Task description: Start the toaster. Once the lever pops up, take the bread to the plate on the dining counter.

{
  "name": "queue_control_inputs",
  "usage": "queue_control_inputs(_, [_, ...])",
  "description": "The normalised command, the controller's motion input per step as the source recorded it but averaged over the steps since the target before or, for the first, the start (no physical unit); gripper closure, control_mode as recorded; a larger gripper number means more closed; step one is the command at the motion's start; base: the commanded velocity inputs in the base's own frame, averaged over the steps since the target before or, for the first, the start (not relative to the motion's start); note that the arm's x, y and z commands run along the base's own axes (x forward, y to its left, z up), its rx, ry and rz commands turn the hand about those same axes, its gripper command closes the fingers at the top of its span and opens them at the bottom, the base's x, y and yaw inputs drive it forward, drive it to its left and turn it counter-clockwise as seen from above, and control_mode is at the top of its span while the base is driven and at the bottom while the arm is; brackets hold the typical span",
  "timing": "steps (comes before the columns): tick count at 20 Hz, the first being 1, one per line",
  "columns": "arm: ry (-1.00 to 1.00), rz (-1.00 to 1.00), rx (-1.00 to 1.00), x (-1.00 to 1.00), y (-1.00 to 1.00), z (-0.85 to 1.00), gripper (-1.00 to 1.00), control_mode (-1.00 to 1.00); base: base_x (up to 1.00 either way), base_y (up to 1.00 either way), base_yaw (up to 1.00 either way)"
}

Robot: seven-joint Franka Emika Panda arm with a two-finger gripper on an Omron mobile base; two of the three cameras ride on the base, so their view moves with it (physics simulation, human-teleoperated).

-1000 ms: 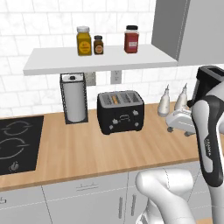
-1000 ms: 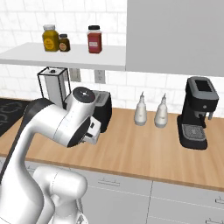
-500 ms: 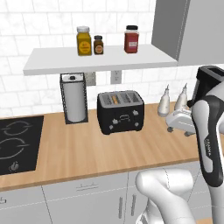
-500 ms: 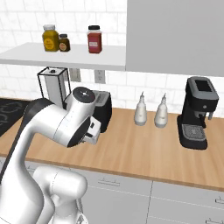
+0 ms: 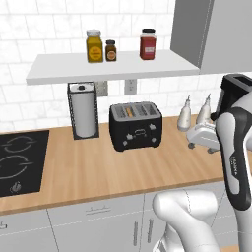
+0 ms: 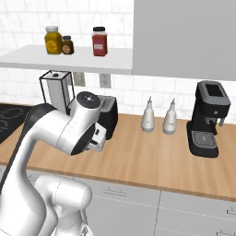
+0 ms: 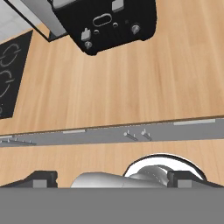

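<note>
Left base view: the toaster (image 5: 136, 126) stands at the back of the counter (image 5: 123, 167), just right of the paper roll (image 5: 83, 110). Its long axis runs along the wall; knobs face the room. Bread (image 5: 129, 111) sits in a left slot, tan edge up.

Right base view: the arm hides most of the toaster (image 6: 107, 119).

Hand view: the gripper (image 7: 111, 179) is spread wide, empty, well apart from the toaster (image 7: 109, 22), whose front faces the camera.

Risk: a long, poorly seen approach could miss the lever and shove the toaster back.
</note>
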Motion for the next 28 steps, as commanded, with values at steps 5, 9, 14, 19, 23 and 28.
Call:
queue_control_inputs(5, [0.00,0.00,0.00,0.00,0.00,0.00,-1.00,-1.00,0.00,0.00,0.00])
queue_control_inputs(9, [0.00,0.00,0.00,0.00,0.00,0.00,-1.00,-1.00,0.00,0.00,0.00])
queue_control_inputs(14, [0.00,0.00,0.00,0.00,0.00,0.00,-1.00,-1.00,0.00,0.00,0.00])
queue_control_inputs(19, [0.00,0.00,0.00,0.00,0.00,0.00,-1.00,-1.00,0.00,0.00,0.00])
queue_control_inputs(23, [0.00,0.00,0.00,0.00,0.00,0.00,-1.00,-1.00,0.00,0.00,0.00])
queue_control_inputs(28, [0.00,0.00,0.00,0.00,0.00,0.00,-1.00,-1.00,0.00,0.00,0.00])
